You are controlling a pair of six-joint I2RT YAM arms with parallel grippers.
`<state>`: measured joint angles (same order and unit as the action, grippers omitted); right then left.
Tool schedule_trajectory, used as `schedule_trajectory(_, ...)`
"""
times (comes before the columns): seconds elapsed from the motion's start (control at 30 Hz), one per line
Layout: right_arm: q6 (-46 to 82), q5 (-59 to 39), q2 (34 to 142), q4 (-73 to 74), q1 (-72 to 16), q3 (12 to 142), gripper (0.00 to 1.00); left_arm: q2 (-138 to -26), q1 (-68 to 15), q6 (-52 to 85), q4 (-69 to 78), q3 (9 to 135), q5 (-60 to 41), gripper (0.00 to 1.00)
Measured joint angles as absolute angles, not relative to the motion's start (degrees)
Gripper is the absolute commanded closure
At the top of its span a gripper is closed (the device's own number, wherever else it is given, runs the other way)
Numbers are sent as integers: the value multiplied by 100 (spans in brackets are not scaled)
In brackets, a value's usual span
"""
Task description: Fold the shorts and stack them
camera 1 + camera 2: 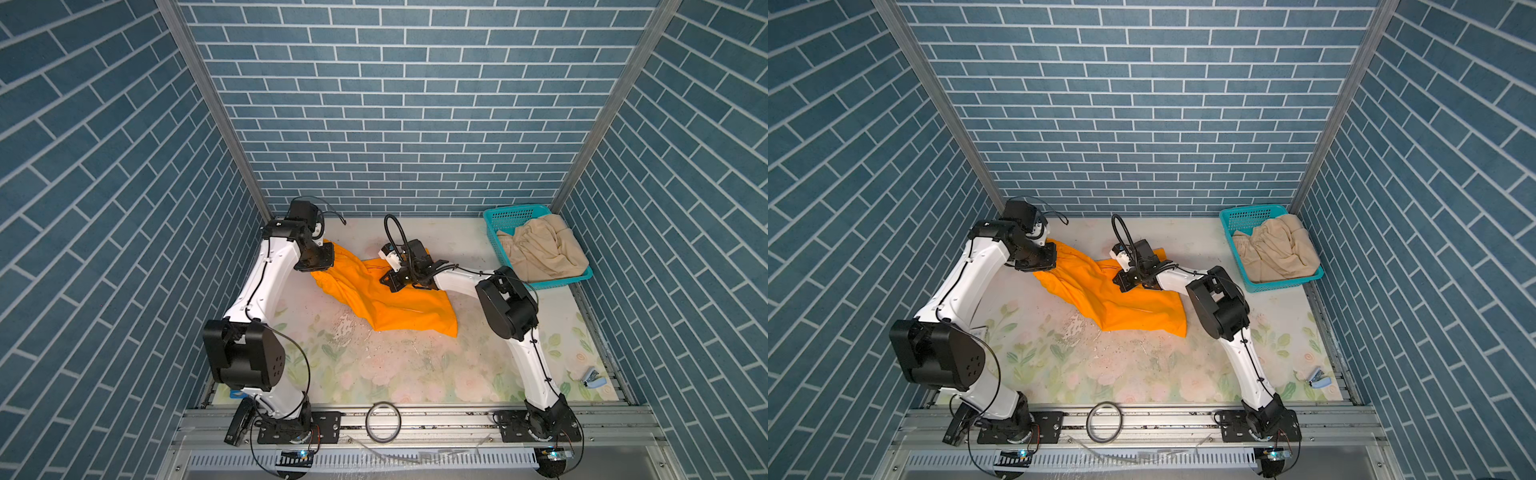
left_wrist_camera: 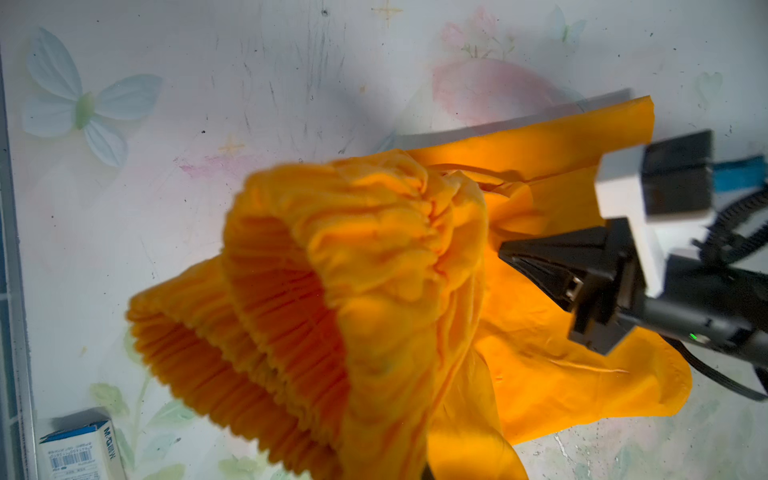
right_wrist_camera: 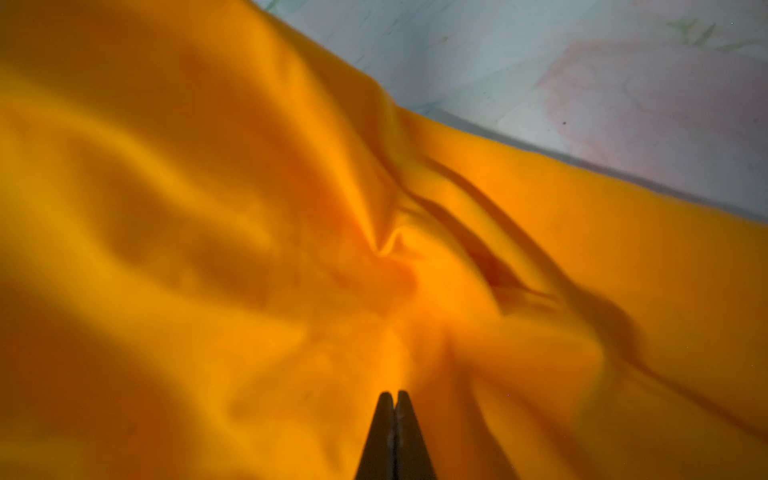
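The orange shorts (image 1: 386,307) (image 1: 1121,307) lie crumpled across the middle of the table. My left gripper (image 1: 322,270) (image 1: 1043,266) is at their far left end, shut on the gathered elastic waistband (image 2: 316,291), which is lifted off the table and hides the fingers. My right gripper (image 1: 391,283) (image 1: 1122,283) is over the middle of the orange cloth (image 3: 249,208). Its jaws (image 3: 394,392) are pressed together with no cloth between the tips. It also shows in the left wrist view, my right gripper (image 2: 505,251). The beige shorts (image 1: 540,249) (image 1: 1275,249) sit bunched in the teal basket (image 1: 511,212) (image 1: 1248,215).
The basket stands at the back right corner against the brick walls. A small pale blue tool (image 1: 590,376) lies near the front right edge. A black ring (image 1: 383,422) rests on the front rail. A small box (image 2: 79,453) sits by the left arm.
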<state>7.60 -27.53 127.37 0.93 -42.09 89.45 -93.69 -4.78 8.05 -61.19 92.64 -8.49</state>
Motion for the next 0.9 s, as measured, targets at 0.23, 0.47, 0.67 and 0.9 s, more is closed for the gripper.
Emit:
schedule_trajectory(0.23,226,-2869,11559,71,-4545,8018,100,-9583,-478,777,-6178,9402,-755,100)
schedule_trajectory(0.47,-21,-2860,11758,-322,-5192,8003,100,-9710,-478,760,-6296,9677,-681,100)
schedule_trajectory(0.67,-49,-2858,12057,-663,-5457,8134,100,-9712,-478,701,-6311,9730,-517,100)
schedule_trajectory(0.9,-8,-2897,12512,-633,-5564,8510,100,-9714,-478,696,-6313,9725,-495,100)
